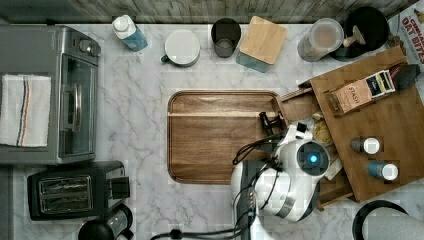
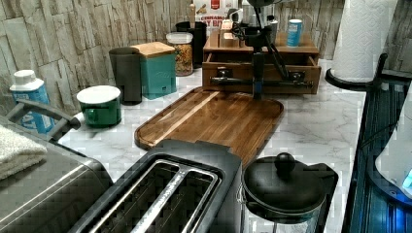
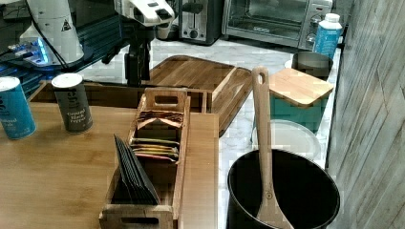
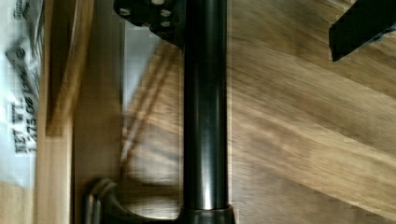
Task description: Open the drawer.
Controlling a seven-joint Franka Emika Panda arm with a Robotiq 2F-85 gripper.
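The drawer [image 2: 261,73] looks light and stiff; its black handle [image 2: 262,82] is the hold. The claw [image 2: 258,87] is at the bar, grip open.

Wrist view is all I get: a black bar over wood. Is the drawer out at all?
Observer: Yes, partly. In the left view the drawer front stands out from the bamboo cabinet, with a dark gap behind it.
Operator: Where along the handle am I?
Observer: Near the middle. In the left view the gripper hangs at the handle, between its two brackets.
Operator: Anything in the pull path?
Observer: The wooden tray lies right in front. In the top view the drawer front reaches the tray's right edge.
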